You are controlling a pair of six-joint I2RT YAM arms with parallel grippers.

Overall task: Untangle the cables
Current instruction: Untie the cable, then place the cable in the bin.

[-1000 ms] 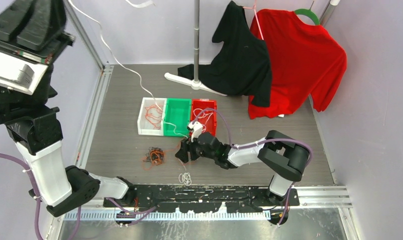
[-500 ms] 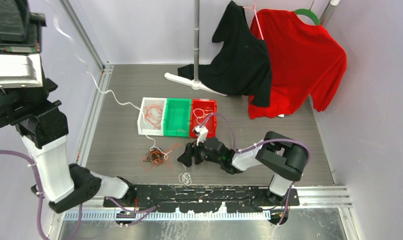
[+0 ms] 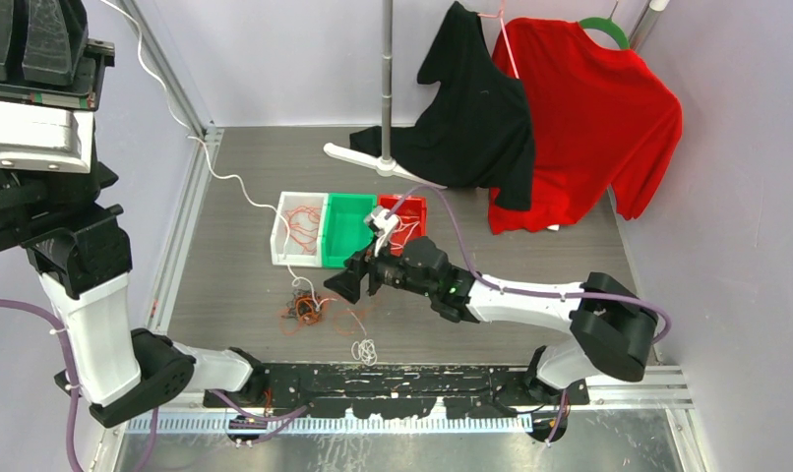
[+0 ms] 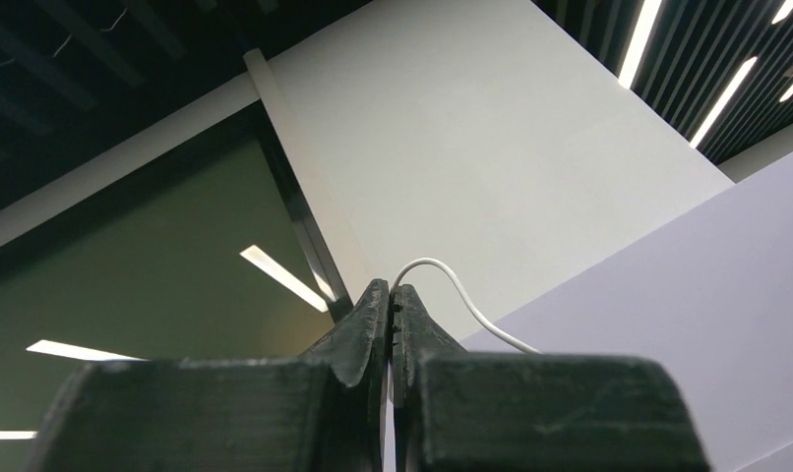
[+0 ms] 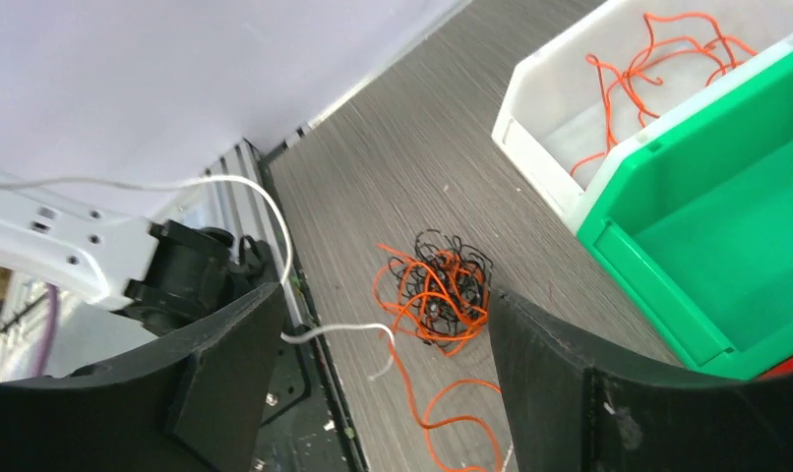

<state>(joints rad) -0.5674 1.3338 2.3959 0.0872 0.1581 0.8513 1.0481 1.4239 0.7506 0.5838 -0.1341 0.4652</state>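
from above we are seeing the white cable (image 3: pixel 237 184) dropping from the upper left corner and crossing the table (image 3: pixel 225 295). it is passing over the near left part of the white bin (image 3: pixel 277 239) and ending by the tangle (image 3: pixel 306 310) of orange and black cables lying in front of that bin. a small white coil (image 3: pixel 365 349) is lying apart, nearer the arm bases. only the left wrist view is showing us what is gripping the white cable's upper end: the left gripper (image 4: pixel 390 295) is pointing up at the ceiling, its fingers clenched on the cable, which is curling out beside the tips. the right gripper (image 3: pixel 345 285) is hovering just off the near side of the green bin (image 3: pixel 348 236). its own camera is adding what the top view is hiding: the fingers (image 5: pixel 225 383) are standing wide apart and grasping nothing. the tangle and the white cable's loose end are lying on the table below, just beside each other. an orange cable (image 5: pixel 658 59) is lying in the white bin. compared with a second ago, the right arm is reaching farther out and its jaws are standing wider. the white cable, then running across the white and green bins towards that gripper, is now lying off the green bin, its end down at the tangle.
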